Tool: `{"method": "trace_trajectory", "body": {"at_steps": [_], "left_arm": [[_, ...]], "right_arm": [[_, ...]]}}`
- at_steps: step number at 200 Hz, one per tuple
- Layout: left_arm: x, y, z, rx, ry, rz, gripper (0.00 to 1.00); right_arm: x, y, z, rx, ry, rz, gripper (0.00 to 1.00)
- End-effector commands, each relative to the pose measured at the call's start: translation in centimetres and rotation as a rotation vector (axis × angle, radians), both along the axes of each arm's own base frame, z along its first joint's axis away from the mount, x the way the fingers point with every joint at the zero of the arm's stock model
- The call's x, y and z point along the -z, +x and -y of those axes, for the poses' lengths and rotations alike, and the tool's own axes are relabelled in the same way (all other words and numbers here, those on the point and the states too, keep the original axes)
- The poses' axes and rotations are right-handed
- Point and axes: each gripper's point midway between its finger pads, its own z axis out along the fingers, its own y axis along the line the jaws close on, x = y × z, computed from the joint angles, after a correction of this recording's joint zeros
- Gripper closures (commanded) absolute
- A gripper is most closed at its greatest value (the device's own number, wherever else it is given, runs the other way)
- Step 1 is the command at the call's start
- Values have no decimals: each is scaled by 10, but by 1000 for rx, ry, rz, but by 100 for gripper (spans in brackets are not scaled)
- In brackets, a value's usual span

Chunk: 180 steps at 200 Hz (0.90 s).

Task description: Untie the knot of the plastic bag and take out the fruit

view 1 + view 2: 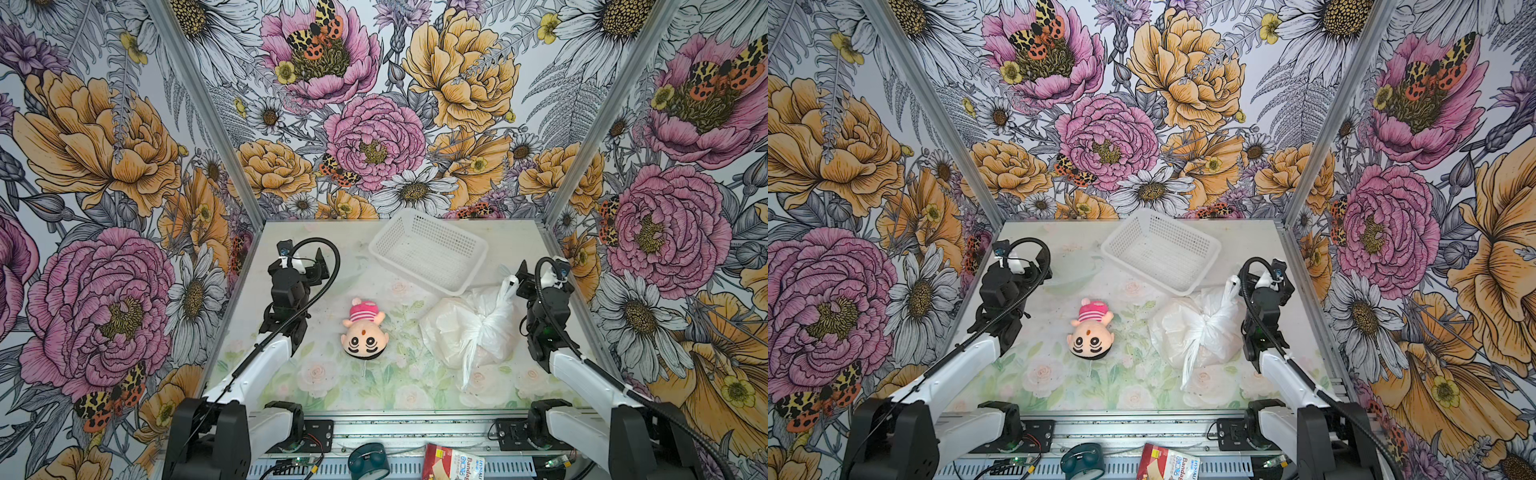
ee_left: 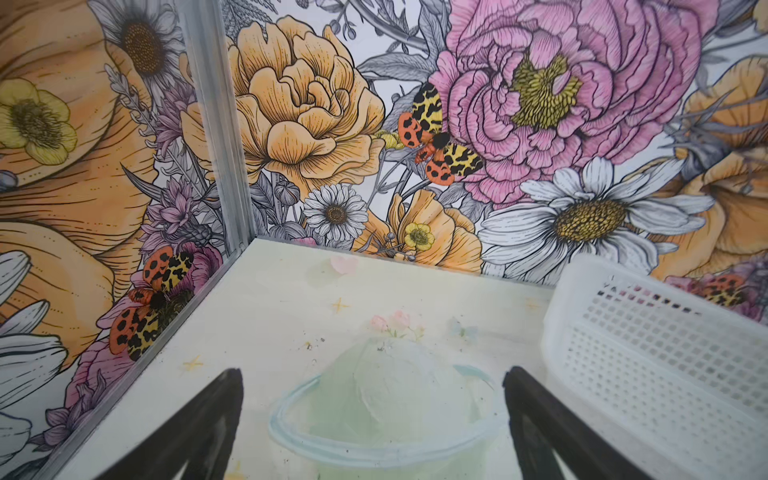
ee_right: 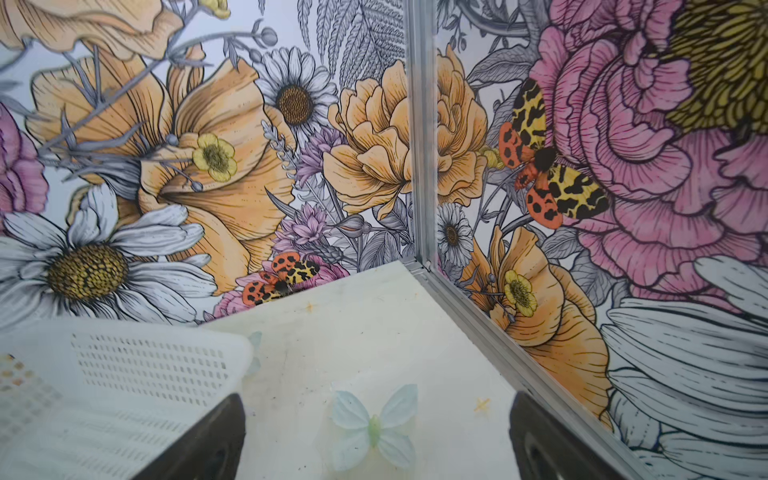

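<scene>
On the right of the table (image 1: 316, 386), the plastic bag (image 1: 444, 328) lay, knot (image 1: 484, 328) tied. The right gripper (image 3: 374, 399) beside it and the left gripper (image 2: 374, 374) well apart both gaped empty. Untying seemed unstarted; next, one must pinch the knot.

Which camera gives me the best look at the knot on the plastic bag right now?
A top view. Both top views show the knot from above, unobstructed, bunched at the middle of the plastic bag. Neither wrist view shows the knot or the bag; each sees only the basket and the table.
</scene>
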Motion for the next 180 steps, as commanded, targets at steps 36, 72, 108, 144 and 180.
{"method": "trace_trajectory", "body": {"at_steps": [36,72,108,144,180], "left_arm": [[-34,-51,17,138,-352,67,1],[-42,-62,9,126,-575,94,2],[-54,-64,58,275,-508,33,9],[-44,-69,113,380,-272,-63,15],[-35,-76,187,531,-2,-140,16]], "right_arm": [[-70,-42,-26,-234,353,215,1],[-104,-69,-35,-336,475,347,0],[-123,-69,-79,-558,576,201,1],[-96,-67,-119,-562,455,-295,11],[-37,-81,-126,-475,316,-467,15]]}}
